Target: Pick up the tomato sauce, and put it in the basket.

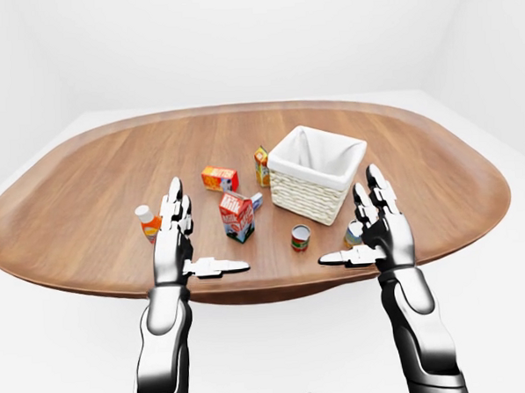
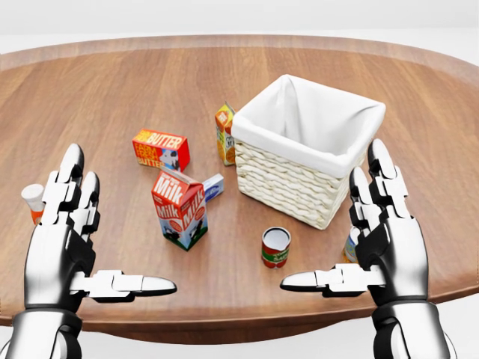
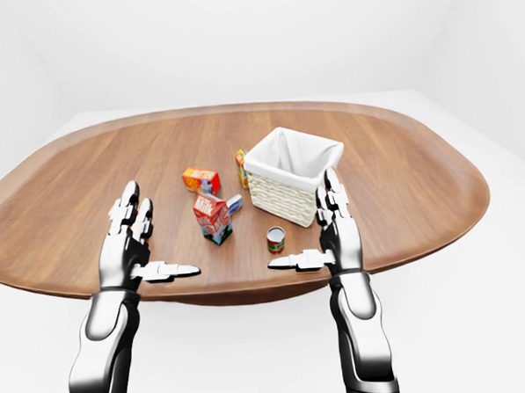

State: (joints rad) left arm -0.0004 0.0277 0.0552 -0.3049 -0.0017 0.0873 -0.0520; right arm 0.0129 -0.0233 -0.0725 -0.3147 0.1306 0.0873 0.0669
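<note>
tomato sauce [image 2: 275, 247]: small rigid can, likely light, slick | grasp round sides | basket [image 2: 284, 172] just beyond | left hand [image 2: 63, 239], right hand [image 2: 385, 235]: fingers spread wide, empty

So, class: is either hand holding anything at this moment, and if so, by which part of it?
Nothing is held. The left hand and the right hand are both open above the table, fingers spread. The tomato sauce can stands untouched between them.

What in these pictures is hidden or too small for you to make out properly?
- Can behind the right hand: head view shows only a sliver; label unreadable.
- Orange bottle: head view, the left hand covers most of it.
- Small blue-and-white box: partly behind the milk carton.
- Basket: inside bottom not visible.
</note>
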